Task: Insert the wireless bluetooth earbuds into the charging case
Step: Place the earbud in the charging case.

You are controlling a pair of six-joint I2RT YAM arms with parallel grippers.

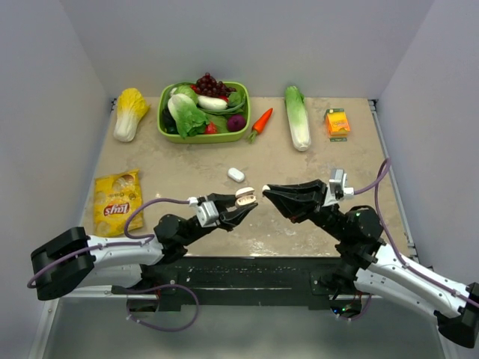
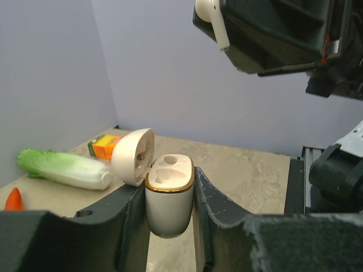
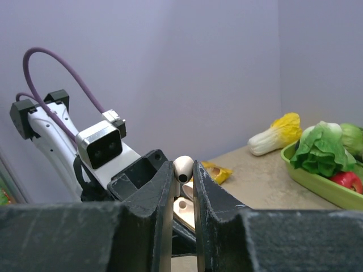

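Note:
My left gripper is shut on the white charging case and holds it upright above the table, near the middle front. In the left wrist view the case sits between my fingers with its lid open and both sockets empty. My right gripper is shut on a white earbud, just right of and above the case. The earbud also shows in the left wrist view, stem pointing down. A second white case, closed, lies on the table behind the case.
A green basket of vegetables stands at the back. A yellow cabbage, a carrot, a long green cabbage and an orange carton lie along the back. A yellow chips bag lies at the left.

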